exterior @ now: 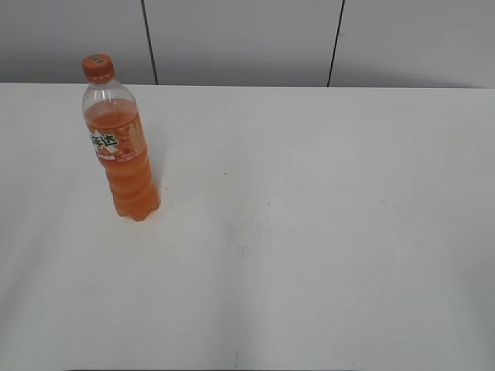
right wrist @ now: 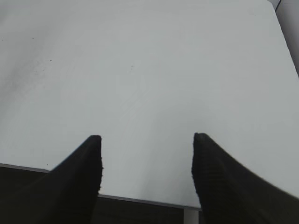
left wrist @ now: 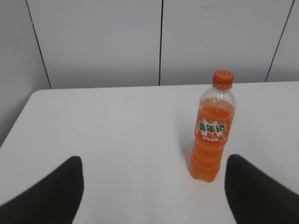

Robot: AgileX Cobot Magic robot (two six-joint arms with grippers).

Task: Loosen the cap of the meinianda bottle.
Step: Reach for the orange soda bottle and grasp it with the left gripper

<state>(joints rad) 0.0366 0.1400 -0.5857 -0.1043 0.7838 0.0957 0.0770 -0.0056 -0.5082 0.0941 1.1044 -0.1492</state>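
On white table (exterior: 325, 232): meinianda bottle (exterior: 122, 154) upright, grey wall panels (exterior: 240, 39) behind.

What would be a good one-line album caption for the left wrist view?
Open left gripper faces an upright clear plastic bottle of orange soda, orange screw cap on, standing on a white table.

Both arms stay outside the exterior view; the small orange ribbed plastic cap (exterior: 98, 67) bears a mark too small to read.
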